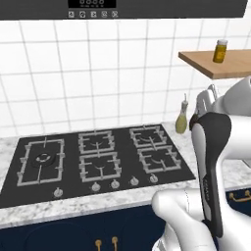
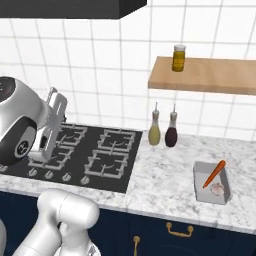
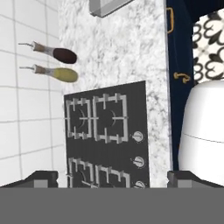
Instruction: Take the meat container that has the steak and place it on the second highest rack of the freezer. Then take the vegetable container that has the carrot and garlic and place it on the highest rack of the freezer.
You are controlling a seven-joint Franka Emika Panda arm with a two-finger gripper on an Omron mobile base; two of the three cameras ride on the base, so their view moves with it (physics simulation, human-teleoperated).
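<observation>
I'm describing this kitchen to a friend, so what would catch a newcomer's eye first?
The black stove set in the marble counter, with the white arm looming over it. Right of it stand two bottles by the tiled wall, and a grey tray holds an orange carrot. A jar sits on the wooden shelf.

A home kitchen, shown by the black gas stove (image 1: 100,159) set in a marble counter (image 2: 170,180), white wall tiles (image 1: 73,73), oil bottles (image 2: 163,130) at two o'clock from the stove, and navy cabinets (image 2: 175,235) below.
</observation>
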